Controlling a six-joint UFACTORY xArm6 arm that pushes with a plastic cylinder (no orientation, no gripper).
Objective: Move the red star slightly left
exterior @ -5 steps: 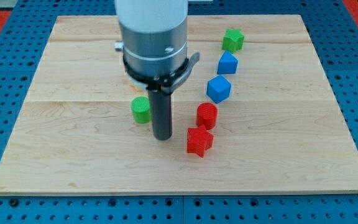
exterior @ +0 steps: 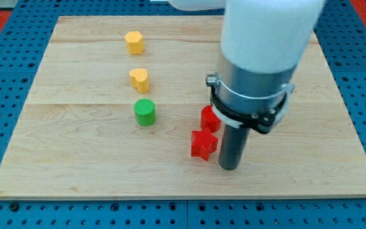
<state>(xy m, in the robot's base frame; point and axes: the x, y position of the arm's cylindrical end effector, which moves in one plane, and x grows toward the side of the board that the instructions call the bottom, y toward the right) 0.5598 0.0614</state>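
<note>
The red star [exterior: 203, 144] lies on the wooden board [exterior: 75, 159] below the middle. My tip [exterior: 229, 166] stands on the board just right of the star and a little lower, close beside it. A red cylinder [exterior: 208, 119] sits just above the star, partly hidden by the arm. The arm's wide body hides the board's upper right.
A green cylinder [exterior: 145, 112] stands left of the star. A yellow heart-like block [exterior: 139, 79] lies above it, and another yellow block [exterior: 134, 42] lies near the view's top. The board's bottom edge runs close below my tip.
My tip has moved from the star's left side to its right side. The arm now hides the blue and green blocks at the upper right and uncovers the two yellow blocks. The star has not moved.
</note>
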